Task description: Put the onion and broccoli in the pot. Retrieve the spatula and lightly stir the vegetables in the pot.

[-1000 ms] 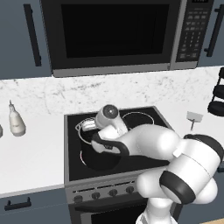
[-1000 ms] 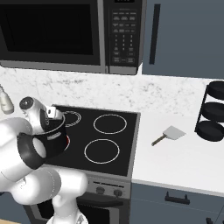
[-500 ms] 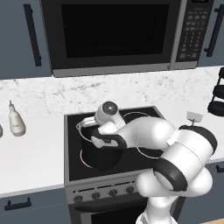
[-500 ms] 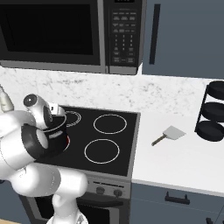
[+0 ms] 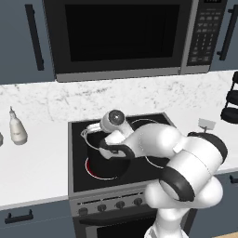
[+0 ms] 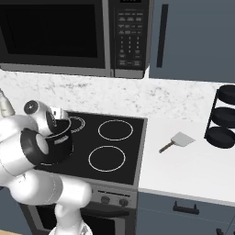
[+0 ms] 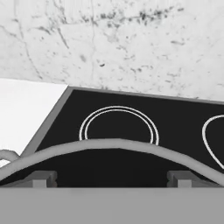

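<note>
A black stove (image 6: 114,147) sits between two stretches of white marbled tabletop (image 6: 193,167), with ring burners marked on its glass and a row of knobs (image 5: 107,204) along its front. Above hangs a dark microwave (image 5: 125,37) with its keypad at the right — flanked by slate-blue cabinets (image 6: 193,41). A pale bottle (image 5: 17,132) stands on the left tabletop; a black three-tier rack (image 6: 222,117) stands at the far right.

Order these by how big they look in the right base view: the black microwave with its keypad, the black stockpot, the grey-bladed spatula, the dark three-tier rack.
Largest to smallest:
1. Black microwave with keypad
2. Dark three-tier rack; the black stockpot looks similar, but the arm hides part of it, so this order is unsure.
3. Grey-bladed spatula
</note>
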Controlling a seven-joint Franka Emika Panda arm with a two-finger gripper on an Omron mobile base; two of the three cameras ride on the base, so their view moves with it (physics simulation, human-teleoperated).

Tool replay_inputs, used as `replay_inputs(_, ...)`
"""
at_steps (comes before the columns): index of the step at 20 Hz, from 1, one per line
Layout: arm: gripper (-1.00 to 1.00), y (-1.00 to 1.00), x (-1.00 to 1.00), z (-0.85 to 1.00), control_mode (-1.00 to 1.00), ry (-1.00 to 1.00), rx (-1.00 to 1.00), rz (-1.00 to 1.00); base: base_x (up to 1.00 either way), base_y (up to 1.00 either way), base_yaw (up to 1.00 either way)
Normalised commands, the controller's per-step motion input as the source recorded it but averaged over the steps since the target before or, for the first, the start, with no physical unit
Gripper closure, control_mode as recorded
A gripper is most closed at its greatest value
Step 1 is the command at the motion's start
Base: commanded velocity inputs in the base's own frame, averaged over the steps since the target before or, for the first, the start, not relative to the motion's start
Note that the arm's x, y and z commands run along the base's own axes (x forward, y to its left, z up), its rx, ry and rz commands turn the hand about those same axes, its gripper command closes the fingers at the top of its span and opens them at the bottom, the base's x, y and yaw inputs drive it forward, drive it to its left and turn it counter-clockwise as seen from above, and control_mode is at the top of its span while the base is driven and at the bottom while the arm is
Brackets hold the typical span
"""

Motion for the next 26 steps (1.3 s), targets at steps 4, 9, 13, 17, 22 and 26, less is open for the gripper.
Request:
replay_inputs(4,-1.00,0.00,-0.31,0.33,-1.00,-0.11,0.00,0.00,0.00,0.00,0.00)
replay_inputs(9,-1.00,-0.06,-0.69,0.67,-1.00,-0.03,0.00,0.00,0.00,0.00,0.00)
replay_inputs(13,-1.00,-0.01,-0.50,0.85,-1.00,-0.04,0.00,0.00,0.00,0.00,0.00)
replay_inputs(17,-1.00,-0.18,-0.45,0.95,-1.00,0.00,0.02,-0.01,0.00,0.00,0.00)
replay_inputs(22,-1.00,-0.34,-0.63,0.73,-1.00,0.00,0.00,-0.02,0.00,0.00,0.00)
replay_inputs(26,-1.00,-0.53,-0.75,0.39,-1.00,0.00,0.00,-0.01,0.00,0.00,0.00)
